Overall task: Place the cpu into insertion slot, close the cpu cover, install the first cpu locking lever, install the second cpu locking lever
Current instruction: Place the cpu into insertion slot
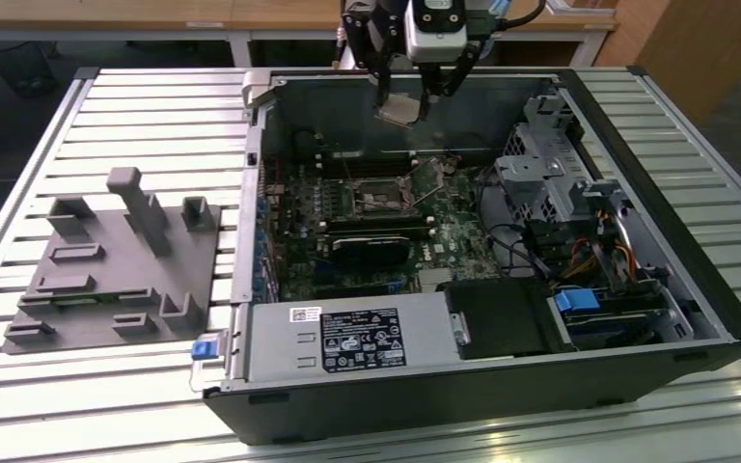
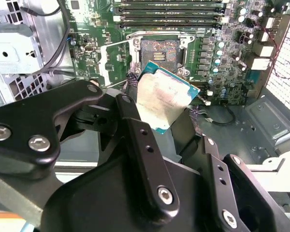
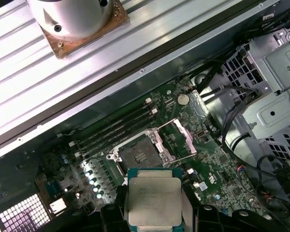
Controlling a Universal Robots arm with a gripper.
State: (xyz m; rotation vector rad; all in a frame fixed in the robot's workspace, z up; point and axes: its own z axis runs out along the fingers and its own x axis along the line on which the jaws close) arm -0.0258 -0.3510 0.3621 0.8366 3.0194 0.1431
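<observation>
Tool [image 1: 409, 97] holding cpu [image 2: 164, 99], partly hidden, above open insertion slot [image 3: 137, 155]

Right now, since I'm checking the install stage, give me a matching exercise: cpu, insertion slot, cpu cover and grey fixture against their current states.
Things:
1. cpu
2. insertion slot
3. cpu cover
4. grey fixture

States:
A. swung open beside the slot
B. lying on the slatted table
C. held aloft in the gripper
D. bare, pins exposed

Pairs: 1-C, 2-D, 3-A, 4-B
</observation>
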